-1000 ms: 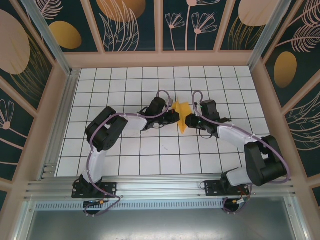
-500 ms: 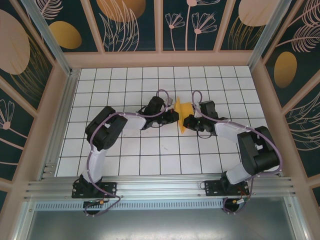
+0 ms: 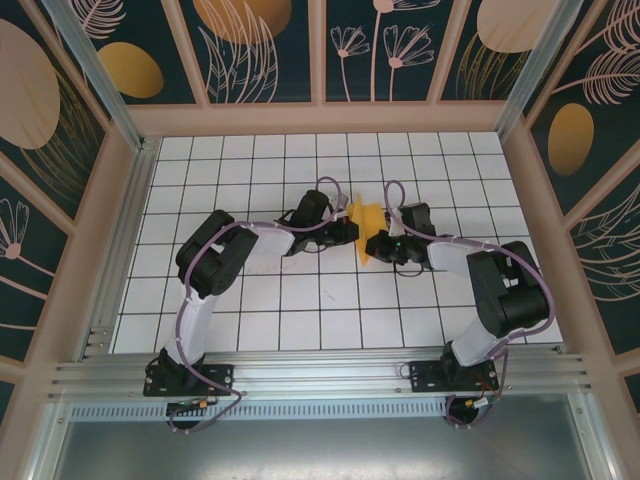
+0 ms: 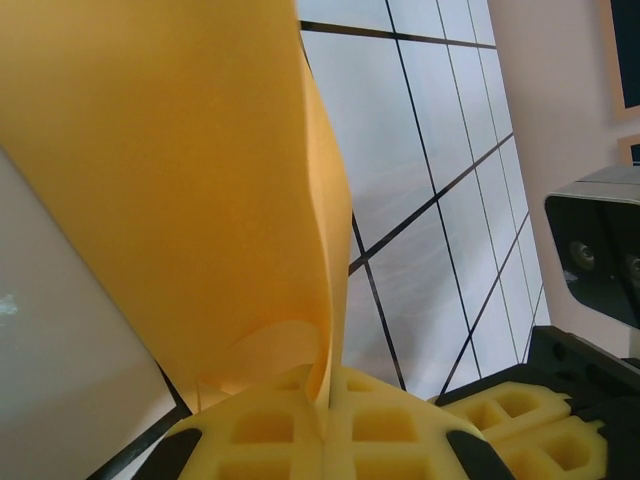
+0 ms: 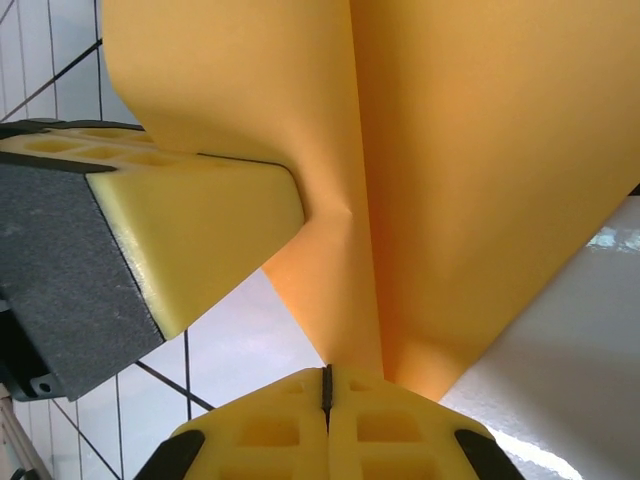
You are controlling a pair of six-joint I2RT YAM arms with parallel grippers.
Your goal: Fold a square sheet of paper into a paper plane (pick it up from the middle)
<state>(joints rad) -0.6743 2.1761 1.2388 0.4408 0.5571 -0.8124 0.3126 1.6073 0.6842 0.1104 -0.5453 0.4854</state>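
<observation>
The square sheet of paper is orange, folded and held upright off the white grid table at its middle. From the left, my left gripper is shut on it; in the left wrist view the sheet rises out of the closed yellow pads. My right gripper meets it from the right. In the right wrist view its jaws are closed, and the paper's lower fold runs down into their seam. A left pad presses the sheet from the side.
Wooden-framed patterned walls enclose the table on three sides. An aluminium rail with both arm bases runs along the near edge. The right wrist camera housing sits close beside the left gripper.
My right gripper has shut on the paper's lower fold, and the right arm's elbow has swung inward. The left gripper has stayed shut on the sheet in place.
</observation>
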